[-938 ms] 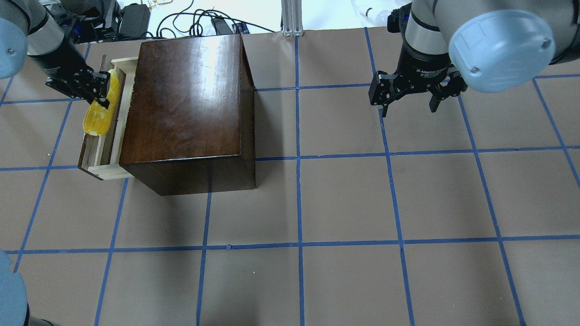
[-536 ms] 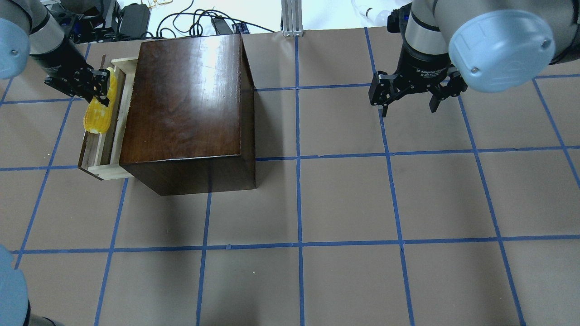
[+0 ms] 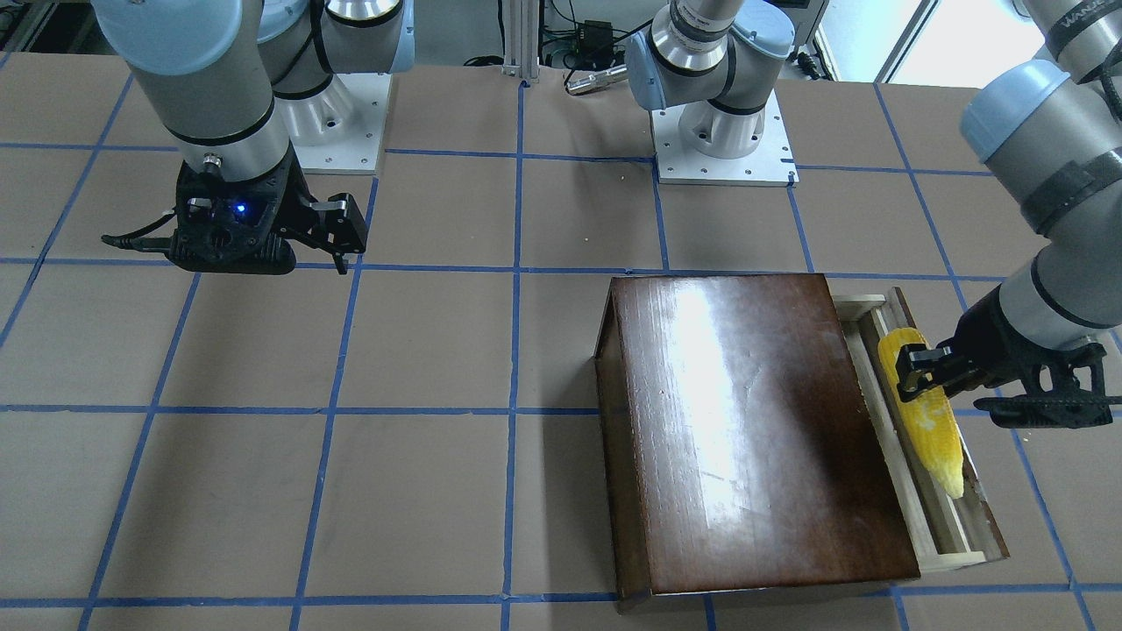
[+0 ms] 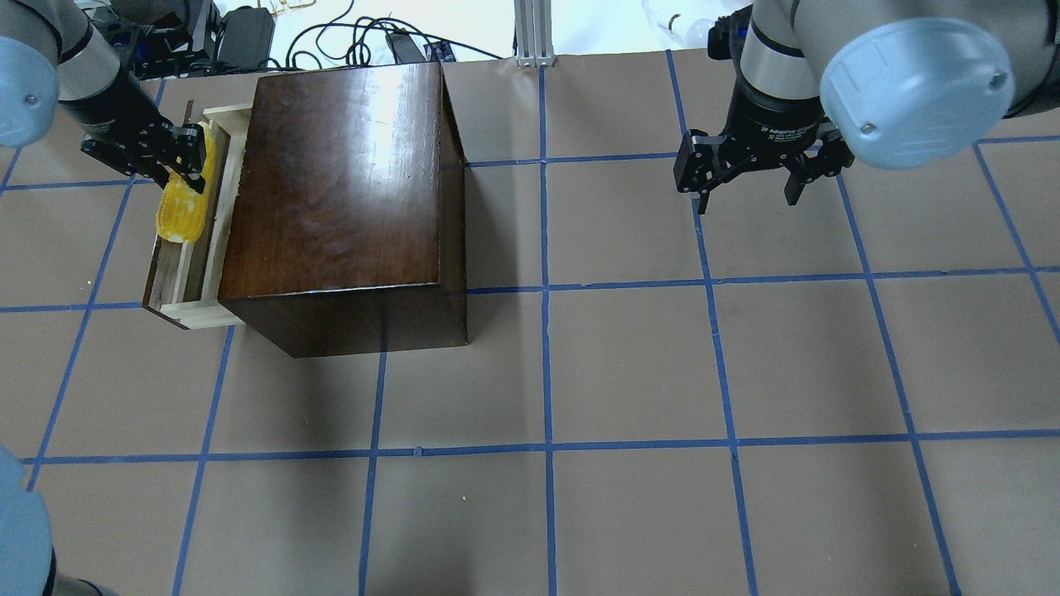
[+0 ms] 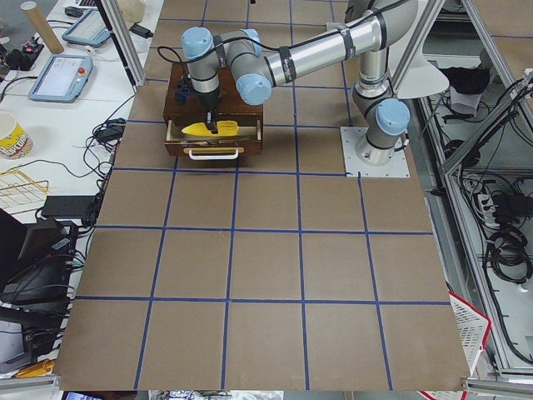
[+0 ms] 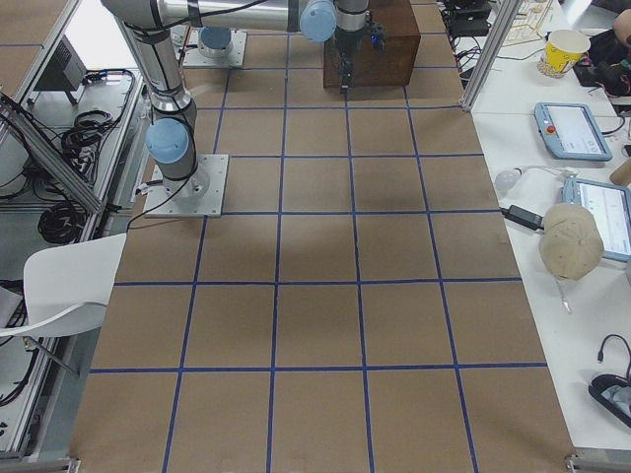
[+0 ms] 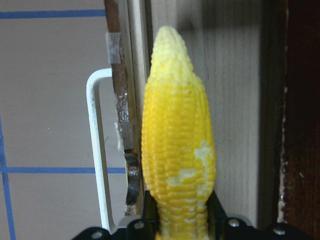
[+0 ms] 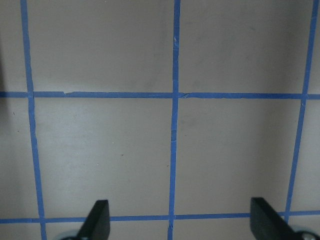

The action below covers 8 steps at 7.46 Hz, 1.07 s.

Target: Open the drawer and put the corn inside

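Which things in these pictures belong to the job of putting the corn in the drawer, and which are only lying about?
Belonging to the job:
- corn, gripped by the left tool
- drawer, pulled open under it
- dark wooden box

Only lying about:
- right tool, open and holding nothing
- cables, tablets and paper cup, off to the sides

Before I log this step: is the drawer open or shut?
Open: the drawer sticks out of the box, pale tray exposed below the corn.
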Motion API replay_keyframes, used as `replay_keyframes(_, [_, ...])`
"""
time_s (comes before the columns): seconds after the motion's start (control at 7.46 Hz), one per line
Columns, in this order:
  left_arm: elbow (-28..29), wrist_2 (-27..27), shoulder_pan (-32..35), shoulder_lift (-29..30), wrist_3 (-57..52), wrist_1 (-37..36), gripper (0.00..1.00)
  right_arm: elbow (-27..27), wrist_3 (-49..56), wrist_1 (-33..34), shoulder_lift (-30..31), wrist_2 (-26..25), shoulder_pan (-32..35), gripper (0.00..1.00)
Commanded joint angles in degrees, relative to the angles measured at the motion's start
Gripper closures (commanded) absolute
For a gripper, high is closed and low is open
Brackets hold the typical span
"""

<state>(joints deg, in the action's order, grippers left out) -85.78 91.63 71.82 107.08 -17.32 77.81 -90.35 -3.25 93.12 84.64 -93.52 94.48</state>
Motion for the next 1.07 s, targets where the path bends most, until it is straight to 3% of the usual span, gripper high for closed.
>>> replay_keyframes(0.0, [0.0,-0.1,0.1,-0.2,1.0,0.1,0.34,0.0,0.0,0.0,0.0,0.0,0.0,0.00])
replay_keyframes(0.27, [-0.1,-0.1,0.1,-0.8,1.8,0.0,0.26,0.0,0.0,0.0,0.0,0.0,0.0,0.00])
replay_keyframes(0.54, [1.0,0.2,0.2,-2.7,1.9,0.5,0.10,0.0,0.0,0.0,0.0,0.0,0.0,0.00])
replay_keyframes(0.94, [1.9,0.9,0.4,-5.5,5.3,2.9,0.00,0.0,0.0,0.0,0.0,0.0,0.0,0.00])
